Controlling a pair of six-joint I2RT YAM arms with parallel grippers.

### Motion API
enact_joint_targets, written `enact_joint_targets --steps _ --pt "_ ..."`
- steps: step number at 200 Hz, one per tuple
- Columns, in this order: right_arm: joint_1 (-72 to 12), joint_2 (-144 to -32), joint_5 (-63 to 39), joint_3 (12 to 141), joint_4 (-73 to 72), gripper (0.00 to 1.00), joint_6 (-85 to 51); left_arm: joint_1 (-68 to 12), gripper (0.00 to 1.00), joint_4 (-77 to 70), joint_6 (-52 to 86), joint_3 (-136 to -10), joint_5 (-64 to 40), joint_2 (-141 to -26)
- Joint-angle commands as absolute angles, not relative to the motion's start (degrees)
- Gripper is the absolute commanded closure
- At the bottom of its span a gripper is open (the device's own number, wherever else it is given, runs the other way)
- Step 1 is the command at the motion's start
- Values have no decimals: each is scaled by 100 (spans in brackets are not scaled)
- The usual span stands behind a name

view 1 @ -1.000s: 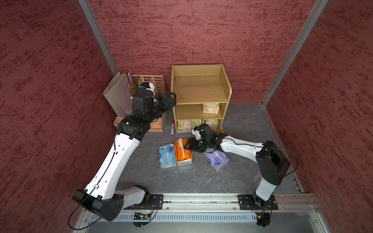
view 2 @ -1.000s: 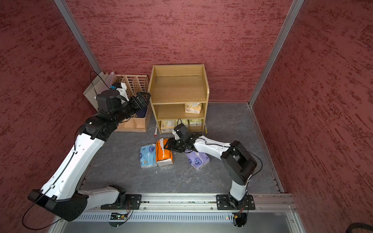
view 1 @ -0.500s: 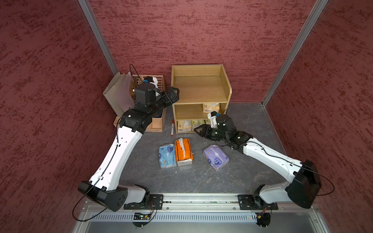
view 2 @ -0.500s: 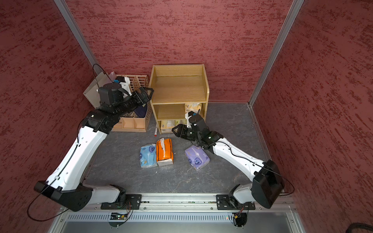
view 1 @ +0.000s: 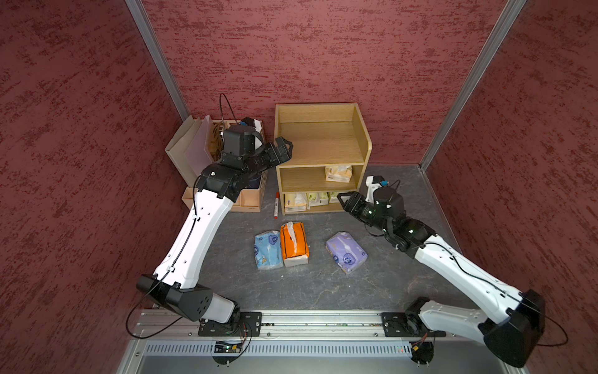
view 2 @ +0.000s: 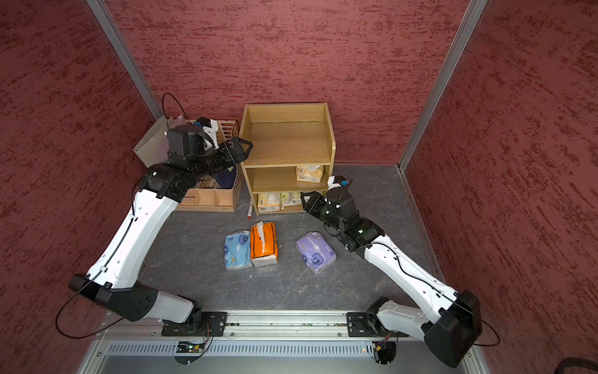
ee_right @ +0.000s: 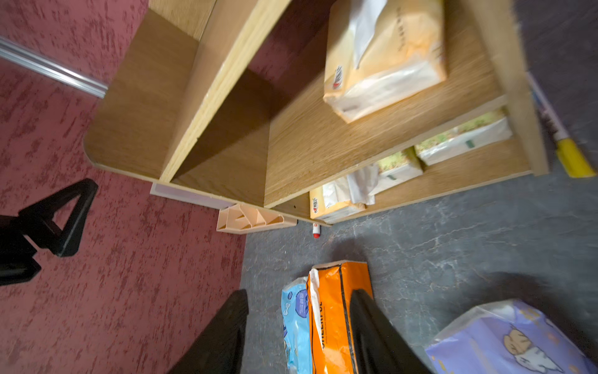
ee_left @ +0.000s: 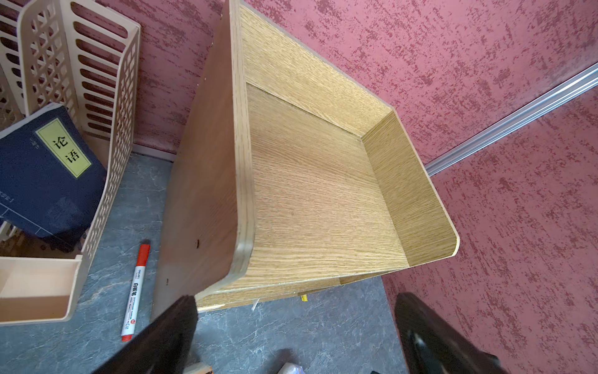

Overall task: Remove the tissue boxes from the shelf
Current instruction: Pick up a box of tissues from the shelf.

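The left gripper hovers with jaws spread and empty at the upper left edge of the shelf, whose top tier is bare, grained wood. On the floor lie the light blue pack, the orange pack and the lilac pack, all soft and glossy. The pale yellow-orange pack lies at the right of the middle tier, its long axis seemingly across the shelf, and three more packs fill the bottom tier. The right gripper, also spread and empty, stands just before the lower right corner, so I judge it the nearer one.
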State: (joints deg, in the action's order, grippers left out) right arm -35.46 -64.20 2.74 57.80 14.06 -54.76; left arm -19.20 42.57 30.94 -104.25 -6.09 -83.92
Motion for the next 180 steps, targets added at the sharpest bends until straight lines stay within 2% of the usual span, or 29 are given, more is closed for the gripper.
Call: enact_joint_targets --steps 1,25,55,77,139,180 --pt "-3513 -5830 1620 5595 1649 48 -5655 -1886 0 4370 2927 -10585 -632 -8426" --pt "-3436 -5678 1766 5479 1604 48 -5668 -1887 0 4453 2905 -10745 -692 -8485" --pt "-3156 -6171 470 5248 404 47 -5826 -1883 0 4498 2897 -11071 -771 -8673" --pt "-3155 -6725 10 5518 -34 46 -5838 -1898 0 4612 2892 -11373 -881 -8872" --pt "-3122 -7484 520 5613 -793 46 -6294 -1877 0 4835 2559 -11736 -788 -9161" --pt "-3015 -8174 305 5609 -1690 46 -6939 -1727 0 4761 2389 -11733 -714 -9201"
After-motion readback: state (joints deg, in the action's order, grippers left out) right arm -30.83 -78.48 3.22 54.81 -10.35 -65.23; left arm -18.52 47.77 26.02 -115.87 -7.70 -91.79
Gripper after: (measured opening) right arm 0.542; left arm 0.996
